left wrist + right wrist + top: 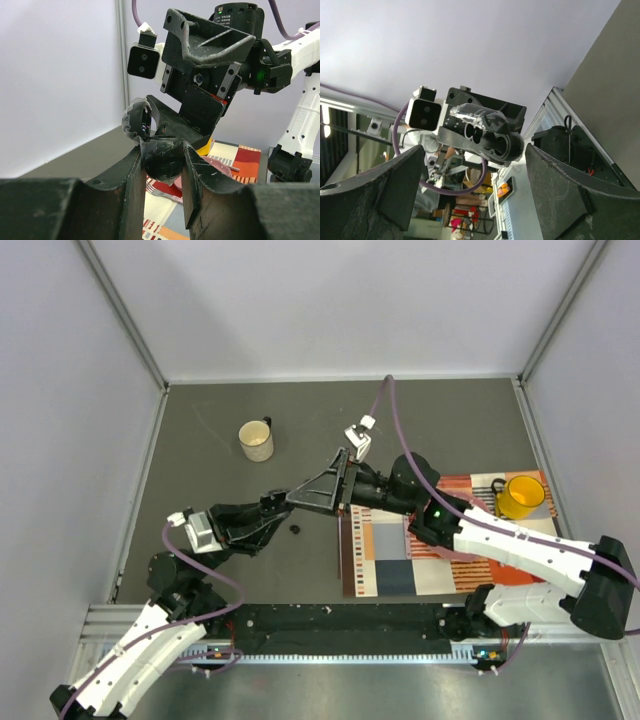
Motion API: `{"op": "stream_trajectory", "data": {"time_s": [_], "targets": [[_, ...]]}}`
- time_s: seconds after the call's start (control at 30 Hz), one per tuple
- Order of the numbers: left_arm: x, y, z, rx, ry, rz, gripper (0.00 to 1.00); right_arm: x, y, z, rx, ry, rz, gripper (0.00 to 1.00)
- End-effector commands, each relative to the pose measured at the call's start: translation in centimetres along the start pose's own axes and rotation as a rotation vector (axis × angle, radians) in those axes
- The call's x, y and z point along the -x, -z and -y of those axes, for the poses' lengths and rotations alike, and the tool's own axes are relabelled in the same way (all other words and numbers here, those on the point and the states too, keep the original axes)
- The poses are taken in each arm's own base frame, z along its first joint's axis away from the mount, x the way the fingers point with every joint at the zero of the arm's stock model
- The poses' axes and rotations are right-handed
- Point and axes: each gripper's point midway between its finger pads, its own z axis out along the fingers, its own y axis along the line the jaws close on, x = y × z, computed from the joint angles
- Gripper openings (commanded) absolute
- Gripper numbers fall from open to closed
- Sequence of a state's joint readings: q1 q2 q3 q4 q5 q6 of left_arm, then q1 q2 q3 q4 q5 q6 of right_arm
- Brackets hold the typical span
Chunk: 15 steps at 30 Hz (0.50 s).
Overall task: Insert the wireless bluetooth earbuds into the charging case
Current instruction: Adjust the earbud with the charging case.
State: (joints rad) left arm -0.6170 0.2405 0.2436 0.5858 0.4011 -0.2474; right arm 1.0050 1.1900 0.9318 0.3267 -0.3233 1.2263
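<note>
Jaws of the left gripper (pixel 162 167) pinch the rounded base of a glossy black plastic oval charging case (pixel 492 140). Its hinged lid is tipped open, and two round sockets face the right gripper (pixel 474 150), whose scuffed matte jaws stand wide apart just opposite, gripping nothing. One tiny black rounded earbud (pixel 294 530) lies on the grey tabletop (pixel 420 420) beneath the left jaws.
</note>
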Motion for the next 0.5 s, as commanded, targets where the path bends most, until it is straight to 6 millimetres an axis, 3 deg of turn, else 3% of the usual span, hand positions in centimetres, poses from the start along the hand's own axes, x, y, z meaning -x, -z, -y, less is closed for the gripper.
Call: {"op": "stream_trajectory", "data": {"time_s": [0.0, 0.27, 0.47], "targets": [[1.29, -0.35, 0.07, -0.009, -0.034, 0.057, 0.00, 0.39, -0.52, -3.49, 0.104, 0.017, -0.037, 0.82], [1.10, -0.49, 0.16, -0.019, -0.031, 0.050, 0.00, 0.19, -1.35, -3.71, 0.120, 0.005, -0.068, 0.79], [0.93, -0.48, 0.09, -0.015, -0.029, 0.044, 0.00, 0.28, -1.43, -3.91, 0.124, 0.030, -0.068, 0.64]]}}
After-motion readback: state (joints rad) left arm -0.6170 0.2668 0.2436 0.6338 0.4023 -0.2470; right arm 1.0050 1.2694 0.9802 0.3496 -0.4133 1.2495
